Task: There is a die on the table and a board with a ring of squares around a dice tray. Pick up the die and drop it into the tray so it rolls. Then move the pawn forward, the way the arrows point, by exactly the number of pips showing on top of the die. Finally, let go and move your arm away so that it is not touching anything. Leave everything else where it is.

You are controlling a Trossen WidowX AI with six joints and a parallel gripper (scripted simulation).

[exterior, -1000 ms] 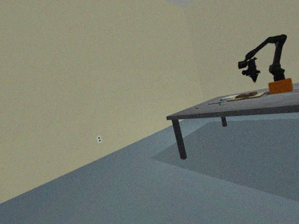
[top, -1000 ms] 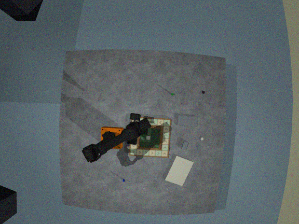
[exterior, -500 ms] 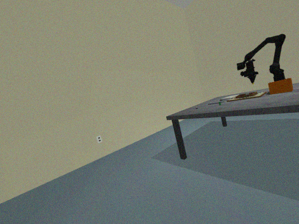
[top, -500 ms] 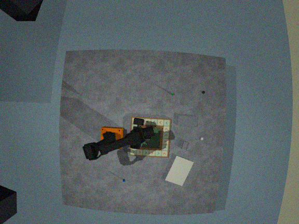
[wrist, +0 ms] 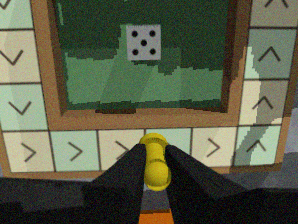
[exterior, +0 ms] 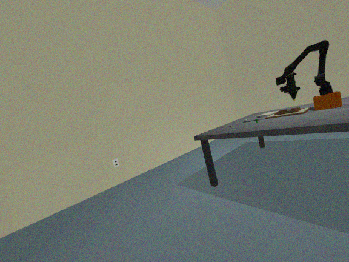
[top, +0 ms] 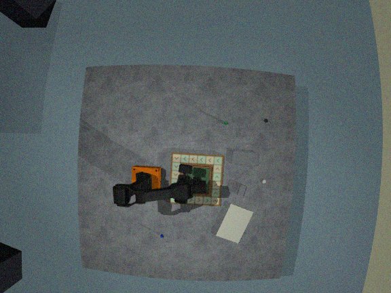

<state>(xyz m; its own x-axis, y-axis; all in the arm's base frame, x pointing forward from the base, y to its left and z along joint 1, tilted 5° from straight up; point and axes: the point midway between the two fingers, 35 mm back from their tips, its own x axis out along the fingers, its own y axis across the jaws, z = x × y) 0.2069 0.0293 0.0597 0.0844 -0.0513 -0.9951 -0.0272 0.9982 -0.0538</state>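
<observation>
My gripper (wrist: 154, 153) (exterior: 293, 97) is shut on the yellow pawn (wrist: 157, 175) and holds it above the board (wrist: 75, 150) (top: 193, 159) (exterior: 271, 116). In the wrist view the pawn appears over the row of squares with right-pointing arrows, nearest the arm's base. The exterior view shows a clear gap between the fingertips and the board. The white die (wrist: 143, 42) lies in the green-floored dice tray (wrist: 150, 120) (top: 211, 176), its top showing one pip in each corner and one in the centre. The arm covers part of the board and tray in the top view.
The arm stands on an orange base (top: 156, 173) (exterior: 328, 101) beside the board. A white sheet (top: 235, 224) lies off the board's corner. A small green thing (top: 225, 123) (exterior: 256, 122), a blue one (top: 161, 236), a dark one (top: 265, 120) and a white one (top: 264, 182) lie around.
</observation>
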